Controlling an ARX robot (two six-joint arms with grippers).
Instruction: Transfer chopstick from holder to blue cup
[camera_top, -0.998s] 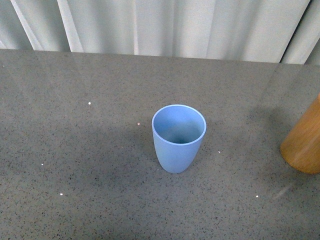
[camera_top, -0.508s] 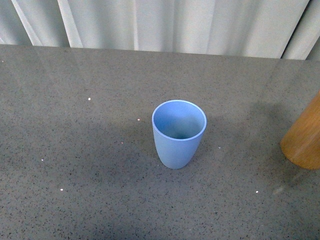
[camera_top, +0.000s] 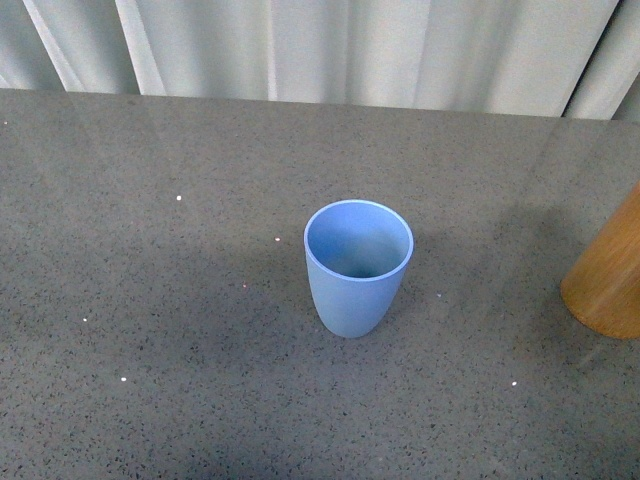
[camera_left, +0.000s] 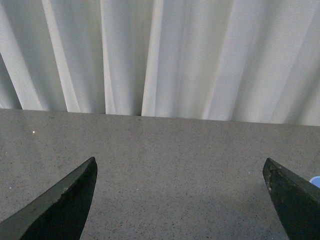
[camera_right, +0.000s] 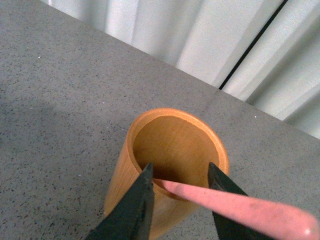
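You have 1 blue cup (camera_top: 358, 270) standing upright mid-table (camera_top: 150, 330) and 1 holder (camera_top: 606, 288) well apart from it at the front view's right edge, with a pale curtain (camera_top: 300, 50) behind. Your left gripper (camera_left: 177, 200) hangs over bare table with its 2 jaws spread wide. Your right gripper (camera_right: 180, 175) sits at the holder's mouth, its 2 jaws on either side of the 1 chopstick (camera_right: 240, 206), which slants up across the holder's rim. Those jaws are closing but do not pinch it yet.
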